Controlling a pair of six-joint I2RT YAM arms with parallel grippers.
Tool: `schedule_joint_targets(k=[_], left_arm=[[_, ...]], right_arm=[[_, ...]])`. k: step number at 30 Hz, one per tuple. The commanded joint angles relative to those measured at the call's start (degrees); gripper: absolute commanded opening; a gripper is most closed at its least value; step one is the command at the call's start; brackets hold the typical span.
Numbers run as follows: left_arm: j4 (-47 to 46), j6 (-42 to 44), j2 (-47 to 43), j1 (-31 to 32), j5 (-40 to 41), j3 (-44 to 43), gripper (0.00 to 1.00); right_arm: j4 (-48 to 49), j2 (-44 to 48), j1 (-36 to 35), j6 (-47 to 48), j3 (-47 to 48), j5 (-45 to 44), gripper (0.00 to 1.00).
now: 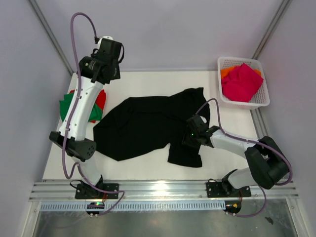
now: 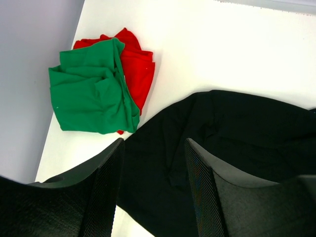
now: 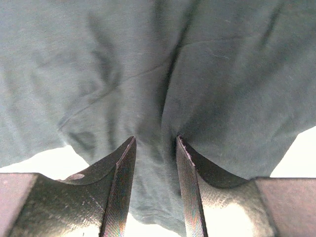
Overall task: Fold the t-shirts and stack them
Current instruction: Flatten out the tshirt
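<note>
My right hand [image 3: 155, 143] is down, jaws parted, on the large black cloth t-shirt [image 1: 143, 126], sprawled lengthwise left-to-right across the middle of the white bench [image 1: 163, 81]; my left hand [image 2: 154, 142] hangs open, empty, above its left end.

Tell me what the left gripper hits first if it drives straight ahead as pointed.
Most likely the black t-shirt: it fills the view between the open jaws of the left gripper, nothing in between. How far is unclear.
</note>
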State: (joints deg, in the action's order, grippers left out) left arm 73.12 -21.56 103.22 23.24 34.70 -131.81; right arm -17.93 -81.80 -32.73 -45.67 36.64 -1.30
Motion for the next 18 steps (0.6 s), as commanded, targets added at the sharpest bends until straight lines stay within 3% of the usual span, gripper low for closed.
schedule_joint_targets(k=[1,12,18], left_arm=[[-0.52,1.00,-2.50,0.13,-0.95,-2.14,0.55],[-0.44,1.08,-3.37,0.05,-2.18,-1.52,0.55],[-0.70,1.08,-3.55,0.05,-2.62,-1.79,0.56]], right_arm=[[-6.94,-8.98,-4.97,-6.53,-9.65,6.22,0.43],[-1.05,-10.58,-18.06,-20.42,-17.74,9.30,0.43],[-9.20,-7.24,-22.11,-26.82,-16.34,7.63,0.43]])
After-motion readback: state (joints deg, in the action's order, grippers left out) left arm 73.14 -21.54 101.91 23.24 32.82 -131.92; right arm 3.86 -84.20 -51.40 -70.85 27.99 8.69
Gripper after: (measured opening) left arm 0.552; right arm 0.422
